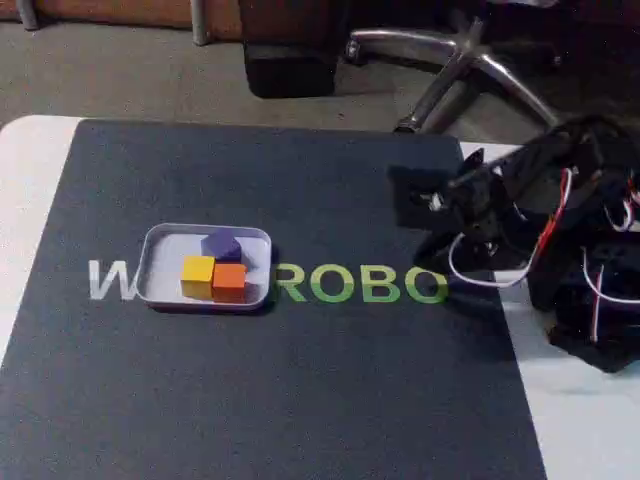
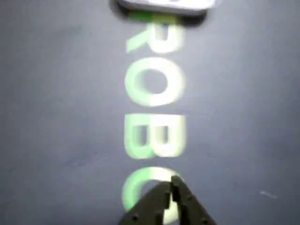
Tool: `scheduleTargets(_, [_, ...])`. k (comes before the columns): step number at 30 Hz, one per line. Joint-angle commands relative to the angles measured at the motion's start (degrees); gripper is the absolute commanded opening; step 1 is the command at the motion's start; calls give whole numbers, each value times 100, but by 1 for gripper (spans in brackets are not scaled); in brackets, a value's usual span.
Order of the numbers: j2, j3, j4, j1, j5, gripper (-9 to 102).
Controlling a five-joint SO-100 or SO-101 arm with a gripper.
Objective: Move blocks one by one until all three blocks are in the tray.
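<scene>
The pale tray [image 1: 157, 268] lies on the left half of the dark mat and holds all three blocks: the purple block [image 1: 221, 245] at the back, the yellow block [image 1: 197, 275] front left, the orange block [image 1: 230, 281] front right, touching each other. My gripper [image 1: 408, 200] hangs over the mat's right part, well away from the tray, on the folded black arm. In the wrist view the gripper [image 2: 171, 186] enters from the bottom edge, shut with nothing between its fingers, above the green lettering. The tray's near rim [image 2: 164, 5] shows at the top edge.
The dark mat [image 1: 300, 400] with white and green lettering covers most of the white table [image 1: 590, 420]. The arm's base and wiring [image 1: 590, 270] take up the right side. A chair base [image 1: 470, 60] stands on the floor behind the table.
</scene>
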State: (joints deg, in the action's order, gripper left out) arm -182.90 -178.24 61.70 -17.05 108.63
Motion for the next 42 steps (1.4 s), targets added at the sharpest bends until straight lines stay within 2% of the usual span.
scheduleTargets(1, [-668,-220,299,158,44,-8])
scheduleTargets(8, [-668,-334,976,308,448,-8])
scheduleTargets(20, [-668,-343,1081,888,18,-8])
scheduleTargets(42, [-668,-343,1099,888,0,-8])
